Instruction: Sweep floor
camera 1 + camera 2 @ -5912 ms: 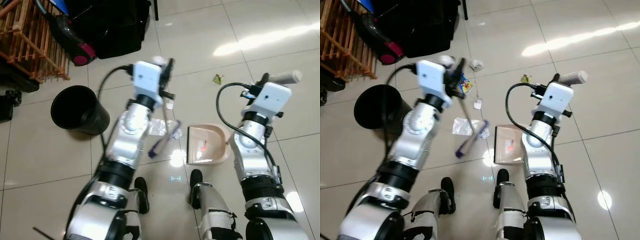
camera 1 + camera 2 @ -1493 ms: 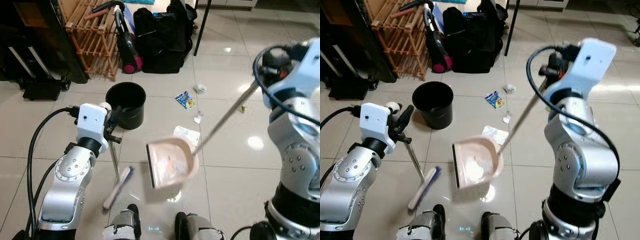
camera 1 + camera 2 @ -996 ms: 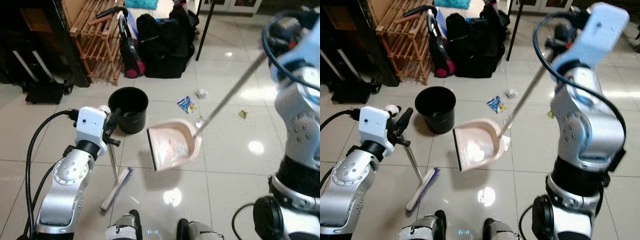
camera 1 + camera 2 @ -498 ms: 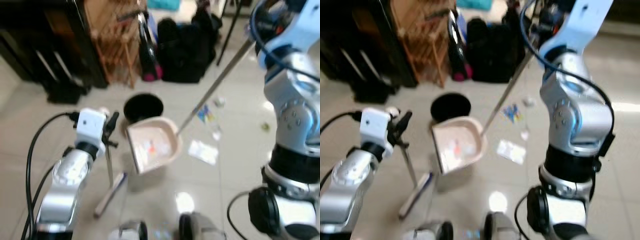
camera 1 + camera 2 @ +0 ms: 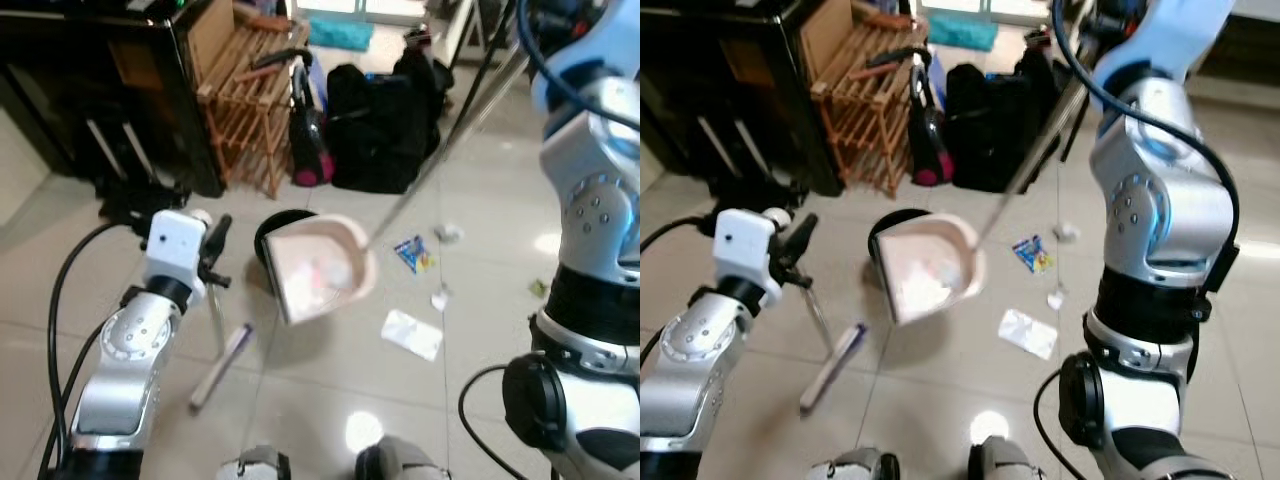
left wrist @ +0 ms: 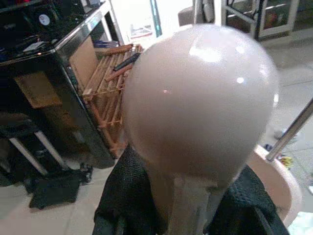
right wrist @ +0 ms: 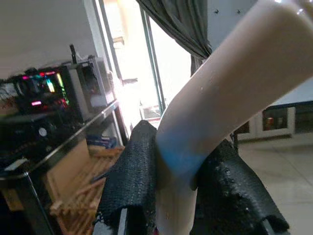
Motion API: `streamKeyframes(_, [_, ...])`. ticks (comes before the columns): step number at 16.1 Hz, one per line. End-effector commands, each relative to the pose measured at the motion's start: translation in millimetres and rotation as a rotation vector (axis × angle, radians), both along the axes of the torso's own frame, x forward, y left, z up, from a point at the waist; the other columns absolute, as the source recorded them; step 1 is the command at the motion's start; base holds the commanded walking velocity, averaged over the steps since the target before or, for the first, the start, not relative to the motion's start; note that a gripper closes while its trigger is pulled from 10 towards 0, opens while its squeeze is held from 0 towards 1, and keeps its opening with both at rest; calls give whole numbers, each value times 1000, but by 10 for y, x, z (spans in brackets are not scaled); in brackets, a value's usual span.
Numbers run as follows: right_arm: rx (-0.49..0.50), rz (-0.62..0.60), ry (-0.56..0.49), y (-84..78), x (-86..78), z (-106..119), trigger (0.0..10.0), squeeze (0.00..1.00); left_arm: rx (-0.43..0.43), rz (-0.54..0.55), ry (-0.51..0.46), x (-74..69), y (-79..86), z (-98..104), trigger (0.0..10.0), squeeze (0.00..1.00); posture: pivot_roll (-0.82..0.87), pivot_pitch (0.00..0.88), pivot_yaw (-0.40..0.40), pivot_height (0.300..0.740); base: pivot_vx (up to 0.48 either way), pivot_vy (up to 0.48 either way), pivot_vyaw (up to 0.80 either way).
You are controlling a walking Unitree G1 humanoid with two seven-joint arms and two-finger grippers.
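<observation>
A pink dustpan (image 5: 318, 272) with pale litter in it hangs tilted over the black bin (image 5: 266, 230). Its long metal handle (image 5: 440, 150) rises to the upper right, where my right gripper (image 7: 173, 196) is shut on the pale grip. My left gripper (image 5: 213, 250) is shut on the broom's pole just below its round pink knob (image 6: 200, 93). The broom head (image 5: 222, 365) rests on the tiles to the left of the bin. A white wrapper (image 5: 412, 333), a blue snack wrapper (image 5: 413, 253) and small scraps (image 5: 438, 298) lie on the floor to the right.
Behind the bin stand a wooden rack (image 5: 250, 90), a red and black vacuum cleaner (image 5: 308, 150) and a black bag (image 5: 385, 120). A dark cabinet (image 5: 90, 90) fills the far left. My feet (image 5: 260, 465) are at the near edge.
My right arm has lifted the dustpan off the floor and carried it left, up over the bin. The camera has turned left and up. The broom stays in my left gripper.
</observation>
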State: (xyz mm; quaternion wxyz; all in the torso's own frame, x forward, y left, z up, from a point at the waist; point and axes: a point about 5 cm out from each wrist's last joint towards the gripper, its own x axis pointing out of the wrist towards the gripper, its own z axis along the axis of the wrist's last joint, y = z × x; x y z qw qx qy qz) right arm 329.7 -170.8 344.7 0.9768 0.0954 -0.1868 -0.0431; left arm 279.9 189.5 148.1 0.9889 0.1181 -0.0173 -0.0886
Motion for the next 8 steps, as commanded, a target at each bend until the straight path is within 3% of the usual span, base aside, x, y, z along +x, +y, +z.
streamKeyframes(1, [-2, -69, -49, -154, -40, 95, 10000, 0, -5, -21, -27, 17, -51, 36, 10000, 0, -39, 111, -1, 740, 394, 0, 0])
streamKeyframes(8, [17, -72, -58, -138, 3, 84, 10000, 0, 1, -9, -5, -56, -29, -71, 10000, 0, -36, 117, -15, 740, 399, 0, 0])
